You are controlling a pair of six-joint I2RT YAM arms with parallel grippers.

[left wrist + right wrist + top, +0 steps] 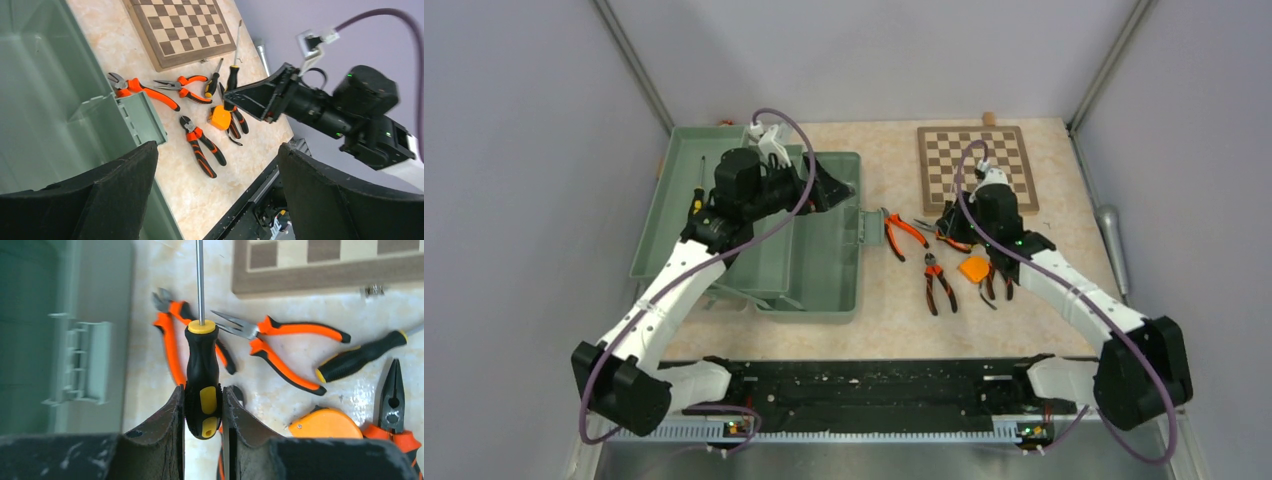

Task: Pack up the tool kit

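Observation:
The pale-green toolbox [824, 262] lies open at the left, its lid [674, 210] folded out with one screwdriver [698, 186] in it. My left gripper [832, 188] hovers over the box's far right corner, open and empty; its fingers [125, 190] stand wide apart. My right gripper [952, 222] is shut on a yellow-black screwdriver [202, 375], shaft pointing away, low over the pliers. Orange-handled pliers [902, 232] [939, 284] and needle-nose pliers [280, 340] lie on the table. The orange tape measure [974, 268] and a second screwdriver [360, 357] lie beside them.
The wooden chessboard [977, 167] lies at the back right, just beyond the tools. A grey cylinder [1112, 240] lies at the table's right edge. Grey walls close in both sides. The black rail [874, 385] runs along the near edge.

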